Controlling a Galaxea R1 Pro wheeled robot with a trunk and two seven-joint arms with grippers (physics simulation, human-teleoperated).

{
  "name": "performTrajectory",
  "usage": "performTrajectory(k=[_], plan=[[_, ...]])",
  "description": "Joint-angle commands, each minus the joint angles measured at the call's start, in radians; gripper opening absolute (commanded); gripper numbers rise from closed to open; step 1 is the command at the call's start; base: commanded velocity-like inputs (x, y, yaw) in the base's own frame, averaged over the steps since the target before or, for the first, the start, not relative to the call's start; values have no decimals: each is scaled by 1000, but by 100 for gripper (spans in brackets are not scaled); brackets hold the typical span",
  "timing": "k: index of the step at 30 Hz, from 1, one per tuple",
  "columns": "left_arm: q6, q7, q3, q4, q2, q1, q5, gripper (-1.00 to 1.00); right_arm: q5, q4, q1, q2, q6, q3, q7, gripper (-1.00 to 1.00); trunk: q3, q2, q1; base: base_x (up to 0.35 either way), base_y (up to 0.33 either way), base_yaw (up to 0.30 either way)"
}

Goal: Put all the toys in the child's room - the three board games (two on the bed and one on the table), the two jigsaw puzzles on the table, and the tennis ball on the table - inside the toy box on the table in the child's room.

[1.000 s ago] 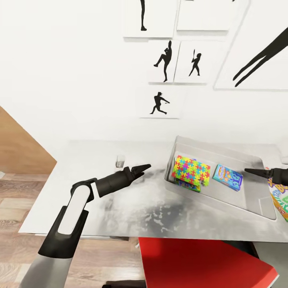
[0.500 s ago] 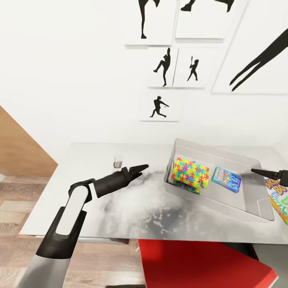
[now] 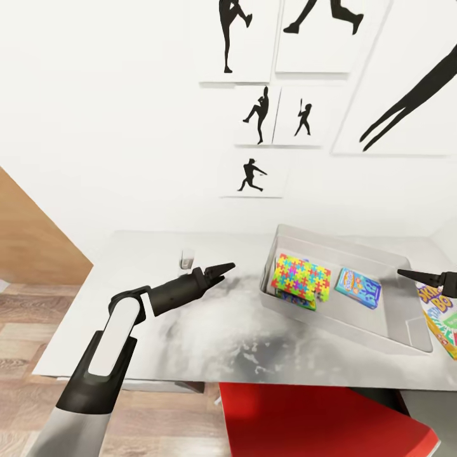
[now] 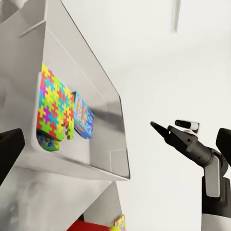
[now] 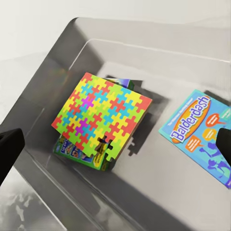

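Several toys are already seen inside the toy box (image 3: 406, 257) at the right of the head view: a jigsaw puzzle (image 3: 302, 278) leans tilted over a green-edged board game (image 5: 79, 150) at the tub's left end, and the blue board game (image 3: 358, 287) lies flat to its right; whether a second jigsaw is stacked beneath cannot be told. A yellow-orange board game (image 3: 439, 314) is left outside, on the table (image 3: 190, 330) at the frame's right edge, just beside the tub. The tennis ball is yet to be accounted for. The right gripper (image 3: 406, 274) is held with fingers wide open, empty, above the tub's right end, near that outside game. The left gripper (image 3: 225, 268) is likewise open and empty, left of the tub.
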Motion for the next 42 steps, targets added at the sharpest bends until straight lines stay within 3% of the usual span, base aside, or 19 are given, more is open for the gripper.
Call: performTrajectory(k=[1,16,42], plan=[[3,-7,1,0,0,0,-8,100,3,0,-1,0,3,-1,5,100,0,-2,1,-19,0,0],[4,-10,1,-1,0,2,-14,100,5,-6,0,2,3,-2,4,100,25,-2,1,-121,0,0],[4,-11,1,-1,0,2,-13,100,5,-7,-2,2,3,-1,-5,100,68,-2,1,-13,0,-37]])
